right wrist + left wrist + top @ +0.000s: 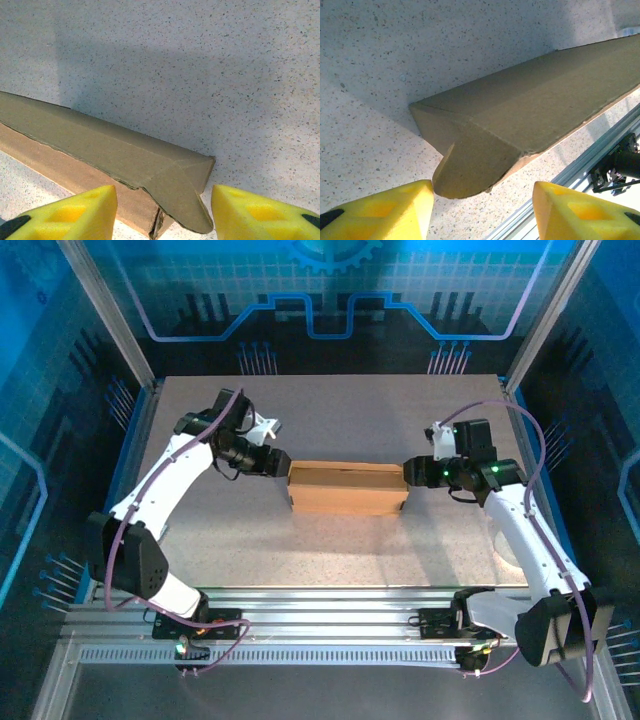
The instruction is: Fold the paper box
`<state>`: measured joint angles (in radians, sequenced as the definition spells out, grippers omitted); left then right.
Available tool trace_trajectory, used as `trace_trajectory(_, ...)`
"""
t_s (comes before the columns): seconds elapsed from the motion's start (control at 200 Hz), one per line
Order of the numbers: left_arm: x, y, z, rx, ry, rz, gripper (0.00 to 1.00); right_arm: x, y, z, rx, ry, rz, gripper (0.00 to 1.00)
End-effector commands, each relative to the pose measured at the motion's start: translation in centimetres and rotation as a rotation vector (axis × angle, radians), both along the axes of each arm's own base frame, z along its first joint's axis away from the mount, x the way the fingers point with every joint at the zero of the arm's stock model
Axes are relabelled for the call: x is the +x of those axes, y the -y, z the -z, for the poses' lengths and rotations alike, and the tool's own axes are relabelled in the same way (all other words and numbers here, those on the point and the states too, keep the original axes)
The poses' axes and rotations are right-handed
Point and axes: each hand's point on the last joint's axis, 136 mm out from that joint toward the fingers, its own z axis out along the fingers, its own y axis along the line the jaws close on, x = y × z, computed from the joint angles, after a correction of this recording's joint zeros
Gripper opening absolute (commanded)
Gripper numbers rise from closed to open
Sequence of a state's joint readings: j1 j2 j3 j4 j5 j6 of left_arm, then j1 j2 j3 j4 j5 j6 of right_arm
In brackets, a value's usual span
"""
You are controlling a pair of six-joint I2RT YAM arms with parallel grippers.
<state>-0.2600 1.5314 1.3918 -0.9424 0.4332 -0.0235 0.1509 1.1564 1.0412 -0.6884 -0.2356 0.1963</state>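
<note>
From high above the near edge, looking down and forward on the whole counter (330,570). From each wrist, very close, facing opposite ends of the paper box (347,495), shared with top view.

- The paper box (347,487) lies across the middle of the worktop (330,550), barring the straight way from the left tool (282,464) at one end to the right tool (408,472) at the other.
- Bare worktop lies open in front of the box and behind it.
</note>
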Motion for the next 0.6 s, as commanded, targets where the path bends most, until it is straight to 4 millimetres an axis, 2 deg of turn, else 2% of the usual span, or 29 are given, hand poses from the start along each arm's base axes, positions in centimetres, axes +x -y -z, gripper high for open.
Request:
trace_trajectory(0.0, 0.2, 0.1, -0.7, 0.028, 0.025, 0.027, 0.53, 0.2, -0.5, -0.6, -0.015, 0.017, -0.024, 0.51)
trace_trajectory(0.18, 0.3, 0.6, -1.0, 0.013, 0.021, 0.031, 0.40, 0.2, -0.6, -0.3, -0.023, 0.009, -0.026, 0.43)
trace_trajectory(0.26, 0.3, 0.8, -1.0, 0.009, 0.010, 0.028, 0.30, 0.2, -0.7, -0.3, -0.028, 0.008, -0.027, 0.38)
trace_trajectory(0.595, 0.1, 1.8, -0.8, 0.001, -0.036, 0.023, 0.22, 0.0, -1.3, -0.4, -0.040, 0.004, -0.039, 0.25)
